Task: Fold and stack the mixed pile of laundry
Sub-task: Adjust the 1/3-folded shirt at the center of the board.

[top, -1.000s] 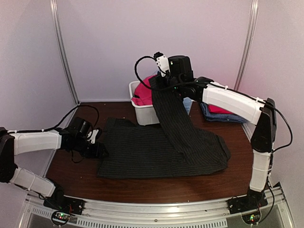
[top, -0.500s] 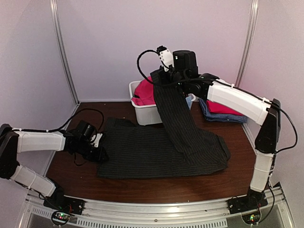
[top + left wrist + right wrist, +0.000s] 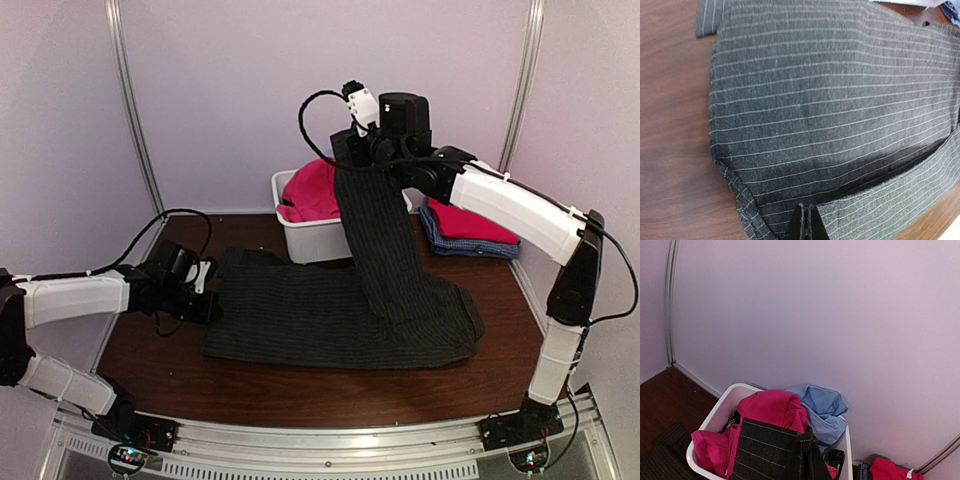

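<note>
The left gripper point(image 3: 207, 292) sits low at the 9 o'clock edge of the black pinstriped garment point(image 3: 300, 322), its arm stretched nearly flat over the table point(image 3: 150, 352); in the wrist view its fingertips point(image 3: 801, 224) are drawn together with no gap, seemingly pinching the hem; the garment lies flat with its long axis running 9 to 3 o'clock, and from its 3 o'clock end one part climbs steeply toward 12 o'clock; behind it at 12 o'clock the white tub point(image 3: 298, 243) holds a pink-red garment point(image 3: 313, 190) and a light blue garment point(image 3: 822, 410); the right gripper point(image 3: 352, 150) hangs high above the tub's right end, elbow raised and wrist nearly level; its fingers are hidden, but the cloth hanging taut from it suggests a closed grasp; the fold likely turns on carrying this raised end toward 9 o'clock, where the left gripper anchors; a folded stack point(image 3: 470, 228) rests at 2 o'clock.
</note>
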Robot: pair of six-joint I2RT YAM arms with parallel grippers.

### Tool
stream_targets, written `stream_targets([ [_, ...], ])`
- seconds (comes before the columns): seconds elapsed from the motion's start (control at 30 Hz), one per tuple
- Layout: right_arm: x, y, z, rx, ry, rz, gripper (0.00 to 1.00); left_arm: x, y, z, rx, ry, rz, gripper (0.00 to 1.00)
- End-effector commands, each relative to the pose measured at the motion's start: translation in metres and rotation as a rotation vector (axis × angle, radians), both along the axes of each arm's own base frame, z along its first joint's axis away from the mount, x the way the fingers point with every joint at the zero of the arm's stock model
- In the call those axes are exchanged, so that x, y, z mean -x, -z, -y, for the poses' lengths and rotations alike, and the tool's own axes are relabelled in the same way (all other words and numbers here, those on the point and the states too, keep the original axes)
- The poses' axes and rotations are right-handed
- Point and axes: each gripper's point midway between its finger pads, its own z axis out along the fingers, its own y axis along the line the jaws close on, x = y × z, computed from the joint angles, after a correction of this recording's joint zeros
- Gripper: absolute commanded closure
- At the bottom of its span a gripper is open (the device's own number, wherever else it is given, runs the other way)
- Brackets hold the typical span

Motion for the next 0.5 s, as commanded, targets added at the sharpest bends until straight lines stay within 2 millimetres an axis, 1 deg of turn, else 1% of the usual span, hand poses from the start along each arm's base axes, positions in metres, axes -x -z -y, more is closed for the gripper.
stream_targets([
  [0.0, 0.009, -0.062, 0.032, -0.072, 0.061, 0.122, 1.00, -0.024, -0.029, -0.002, -0.008, -0.031, 0.136, 1.00],
  [0.13, 0.010, -0.083, 0.036, -0.088, 0.061, 0.167, 1.00, -0.033, -0.038, -0.004, -0.009, -0.053, 0.179, 1.00],
  [0.2, 0.009, -0.090, 0.037, -0.090, 0.065, 0.187, 1.00, -0.040, -0.040, -0.009, -0.024, -0.084, 0.202, 1.00],
  [0.37, 0.005, -0.105, 0.041, -0.099, 0.083, 0.234, 1.00, -0.054, -0.045, -0.013, -0.021, -0.122, 0.252, 1.00],
  [0.4, 0.003, -0.106, 0.042, -0.101, 0.082, 0.241, 1.00, -0.057, -0.046, -0.014, -0.026, -0.130, 0.261, 1.00],
  [0.47, -0.001, -0.103, 0.040, -0.096, 0.077, 0.242, 1.00, -0.062, -0.043, -0.015, -0.043, -0.134, 0.269, 1.00],
])
